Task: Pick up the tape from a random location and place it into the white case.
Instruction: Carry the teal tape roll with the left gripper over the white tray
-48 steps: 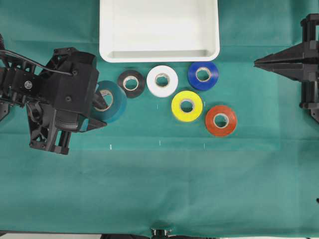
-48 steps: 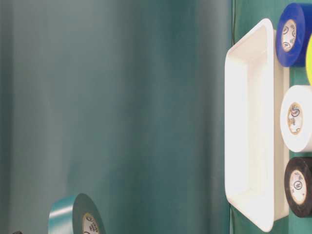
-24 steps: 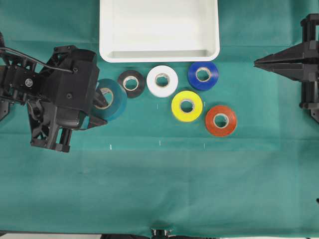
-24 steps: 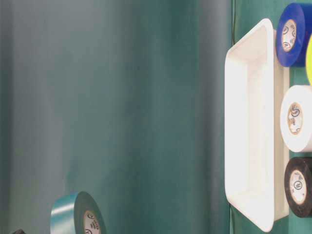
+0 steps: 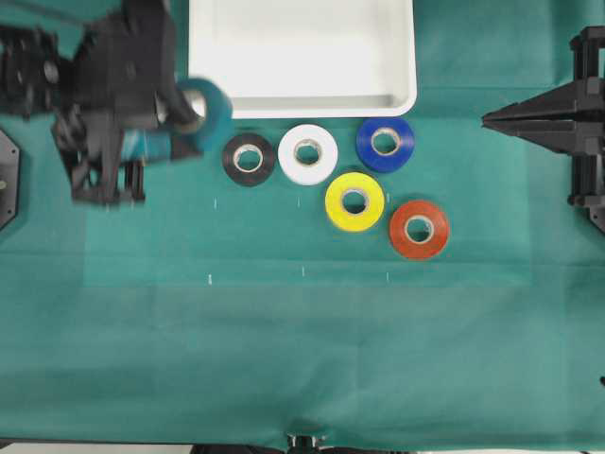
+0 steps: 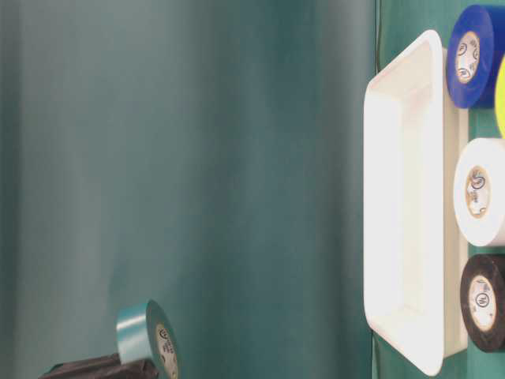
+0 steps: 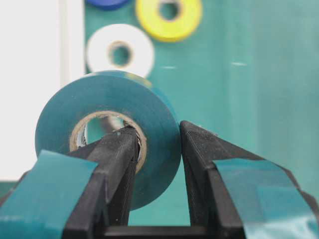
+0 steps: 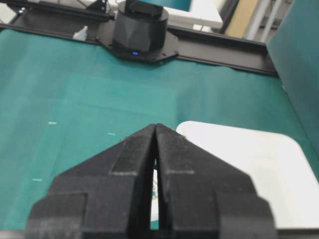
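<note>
Left gripper: its matte black jaws, patched with teal tape, are clamping the tape's wall, one finger inside the core and the other against the outer face.
Tape: a smooth teal ring with a pale cardboard core is hanging on edge, off the cloth, just beside the near-left corner of the white case in the overhead view.
Right gripper: its black angular jaws are pressing together on nothing, sitting well apart at the right edge.
Loose rolls: a black roll, white roll, blue roll, yellow roll and red roll are lying flat on the green cloth.
White case: a shallow glossy tray with rounded corners is lying beyond the rolls, its rim close to the black, white and blue ones.
</note>
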Tool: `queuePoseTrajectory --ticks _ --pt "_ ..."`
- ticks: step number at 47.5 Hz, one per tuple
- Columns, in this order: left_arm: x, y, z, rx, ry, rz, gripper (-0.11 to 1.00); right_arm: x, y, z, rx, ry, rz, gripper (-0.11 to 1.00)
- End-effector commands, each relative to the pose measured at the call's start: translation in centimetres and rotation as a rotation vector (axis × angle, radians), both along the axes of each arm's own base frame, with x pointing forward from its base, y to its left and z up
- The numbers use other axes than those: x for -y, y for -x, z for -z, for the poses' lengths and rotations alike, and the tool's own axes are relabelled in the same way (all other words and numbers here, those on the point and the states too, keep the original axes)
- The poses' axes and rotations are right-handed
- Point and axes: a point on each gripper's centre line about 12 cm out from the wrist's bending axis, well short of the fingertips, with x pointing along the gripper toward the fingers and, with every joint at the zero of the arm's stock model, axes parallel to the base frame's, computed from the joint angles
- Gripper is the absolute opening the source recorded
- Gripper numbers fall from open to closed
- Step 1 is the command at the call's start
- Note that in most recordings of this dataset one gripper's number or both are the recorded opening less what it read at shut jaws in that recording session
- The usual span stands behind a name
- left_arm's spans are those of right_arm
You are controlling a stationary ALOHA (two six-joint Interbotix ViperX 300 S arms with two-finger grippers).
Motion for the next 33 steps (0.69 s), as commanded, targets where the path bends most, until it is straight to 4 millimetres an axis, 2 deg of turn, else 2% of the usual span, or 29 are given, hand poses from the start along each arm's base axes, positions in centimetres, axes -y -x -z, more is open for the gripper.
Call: queuePoseTrajectory --ticks 1,9,15,24,33 --pt "-1.9 0.8 -0.8 0.027 -0.007 -0.062 0.23 0.0 -0.3 -1.0 0.024 0.002 0.001 0.0" --pt "-5.3 1.5 -0.7 0.023 -0.015 -0.168 0.23 0.0 -0.2 -1.0 0.02 0.004 0.001 0.0" --pt "-6.7 1.9 -0.7 0.013 -0.034 -0.195 0.23 0.0 -0.3 -1.0 0.018 0.004 0.001 0.0" --pt "-8.0 2.4 -0.5 0.006 -0.037 -0.236 0.23 0.0 -0.3 -1.0 0.02 0.004 0.001 0.0" --pt "-8.1 2.4 -0.2 -0.002 -0.035 -0.239 0.23 0.0 -0.3 -1.0 0.018 0.005 0.001 0.0"
